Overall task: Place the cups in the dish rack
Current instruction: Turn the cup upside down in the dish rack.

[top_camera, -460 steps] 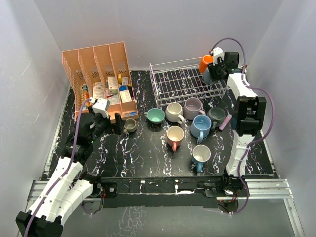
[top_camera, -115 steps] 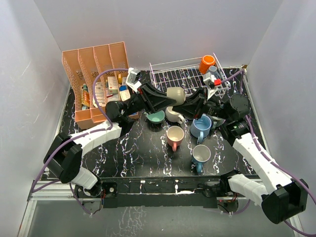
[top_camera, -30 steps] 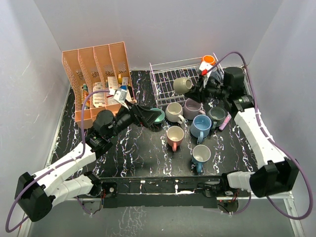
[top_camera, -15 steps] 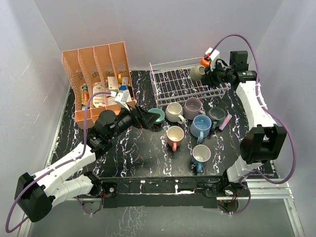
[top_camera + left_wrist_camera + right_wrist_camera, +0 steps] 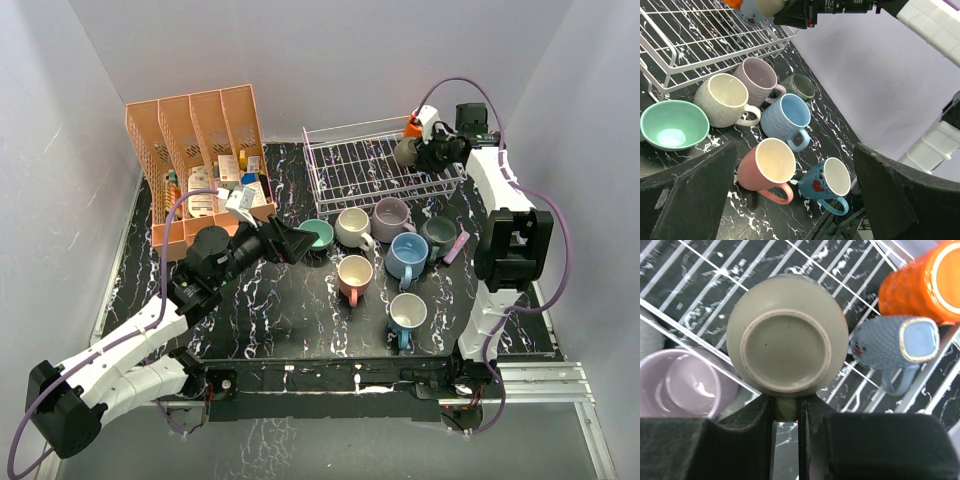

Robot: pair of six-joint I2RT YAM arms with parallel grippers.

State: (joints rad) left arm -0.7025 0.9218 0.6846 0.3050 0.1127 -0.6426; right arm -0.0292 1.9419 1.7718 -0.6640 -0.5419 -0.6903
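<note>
My right gripper [image 5: 424, 152] is shut on the handle of an olive cup [image 5: 786, 347], held bottom-toward-camera over the far right corner of the white wire dish rack [image 5: 370, 165]. Inside the rack there, an orange cup [image 5: 922, 282] stands and a blue-grey cup [image 5: 892, 347] lies beside it. On the table in front of the rack stand teal [image 5: 672, 125], cream [image 5: 725, 97], lilac [image 5: 757, 75], light blue [image 5: 787, 115], dark grey [image 5: 799, 86], pink [image 5: 770, 165] and blue flowered [image 5: 827, 180] cups. My left gripper [image 5: 290, 243] hangs open beside the teal cup, holding nothing.
A salmon-pink slotted organizer [image 5: 200, 160] full of small boxes stands at the back left. A small pink stick [image 5: 458, 246] lies right of the dark grey cup. Grey walls close in the table on three sides.
The right gripper has carried the olive cup from over the middle of the rack to its far right corner, next to the orange cup. The left arm has moved to beside the teal cup.
</note>
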